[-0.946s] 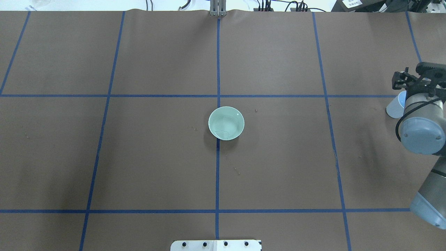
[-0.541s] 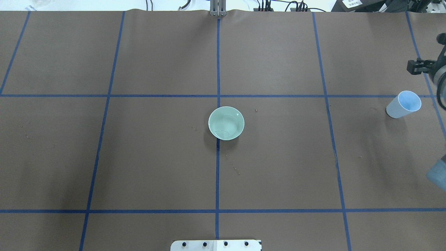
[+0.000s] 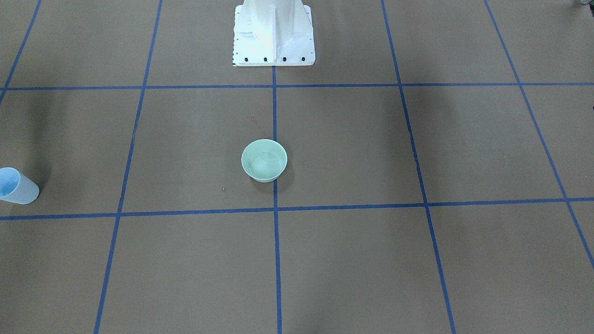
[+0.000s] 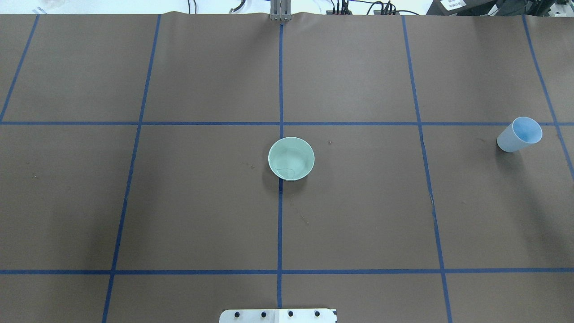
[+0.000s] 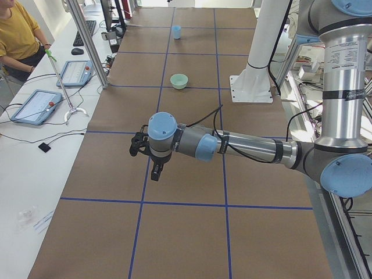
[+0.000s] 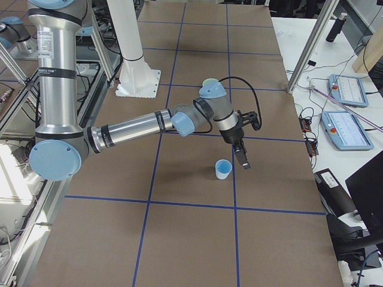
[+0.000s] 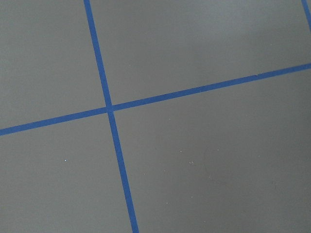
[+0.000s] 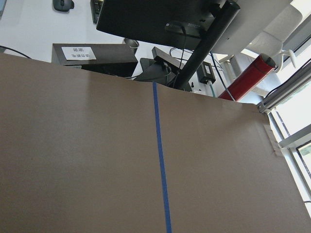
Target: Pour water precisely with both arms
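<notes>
A pale green bowl (image 4: 291, 158) stands at the table's centre on the blue tape line, with what looks like a little water in it. A light blue cup (image 4: 519, 134) stands upright at the far right of the table. No arm shows in the overhead view. In the exterior right view my right gripper (image 6: 242, 156) hangs just beside and above the cup (image 6: 223, 169), apart from it. In the exterior left view my left gripper (image 5: 154, 168) hovers over bare table, far from the bowl (image 5: 179, 81). I cannot tell whether either gripper is open or shut.
The white bolted pedestal (image 3: 274, 32) stands at the robot's edge of the table. Blue tape lines divide the brown table cover (image 4: 358, 215). A seated person (image 5: 17, 35), tablets and cables are at a side desk. A monitor stand (image 8: 194, 53) lies beyond the table's end.
My right arm has drawn back to the right, away from the blue cup, and has left the overhead view. The cup and the bowl have stayed in place.
</notes>
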Motion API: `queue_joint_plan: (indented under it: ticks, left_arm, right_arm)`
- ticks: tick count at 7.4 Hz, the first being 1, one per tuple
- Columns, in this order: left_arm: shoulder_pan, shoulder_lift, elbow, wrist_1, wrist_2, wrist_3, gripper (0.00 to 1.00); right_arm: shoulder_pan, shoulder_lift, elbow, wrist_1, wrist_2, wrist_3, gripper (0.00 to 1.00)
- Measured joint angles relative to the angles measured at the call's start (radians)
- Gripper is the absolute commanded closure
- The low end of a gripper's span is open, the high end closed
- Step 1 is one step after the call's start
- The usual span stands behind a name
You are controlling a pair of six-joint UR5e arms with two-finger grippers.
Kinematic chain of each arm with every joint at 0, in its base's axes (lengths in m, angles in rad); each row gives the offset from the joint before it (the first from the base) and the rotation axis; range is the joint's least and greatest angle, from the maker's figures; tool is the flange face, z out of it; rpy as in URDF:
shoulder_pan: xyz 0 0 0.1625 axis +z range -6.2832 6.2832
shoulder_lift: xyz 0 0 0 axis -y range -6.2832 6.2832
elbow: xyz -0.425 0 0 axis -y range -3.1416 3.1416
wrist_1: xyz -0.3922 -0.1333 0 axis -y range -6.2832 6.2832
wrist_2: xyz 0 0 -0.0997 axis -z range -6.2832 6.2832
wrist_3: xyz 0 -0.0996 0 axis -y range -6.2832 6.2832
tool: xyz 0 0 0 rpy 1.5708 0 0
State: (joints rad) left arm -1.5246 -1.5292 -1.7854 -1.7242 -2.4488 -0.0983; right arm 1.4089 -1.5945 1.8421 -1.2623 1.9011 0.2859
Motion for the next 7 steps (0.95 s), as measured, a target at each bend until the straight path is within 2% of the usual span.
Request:
queue_joint_plan:
  ticks: [2, 4, 5, 7]
  left_arm:
    - [0.031, -0.08, -0.006, 0.0, 0.003, -0.131, 0.01]
    - [0.105, -0.17, -0.007, 0.0, 0.007, -0.289, 0.01]
    - [0.146, -0.216, -0.008, 0.0, 0.015, -0.367, 0.01]
    - [0.239, -0.295, -0.012, -0.001, 0.065, -0.501, 0.01]
  right_arm:
    - [0.127, 0.008, -0.049, -0.12, 0.142, -0.309, 0.0]
    - [0.215, 0.048, -0.057, -0.335, 0.187, -0.571, 0.0]
    - [0.242, 0.063, -0.059, -0.423, 0.217, -0.628, 0.01]
    - [0.264, 0.061, -0.072, -0.506, 0.276, -0.634, 0.01]
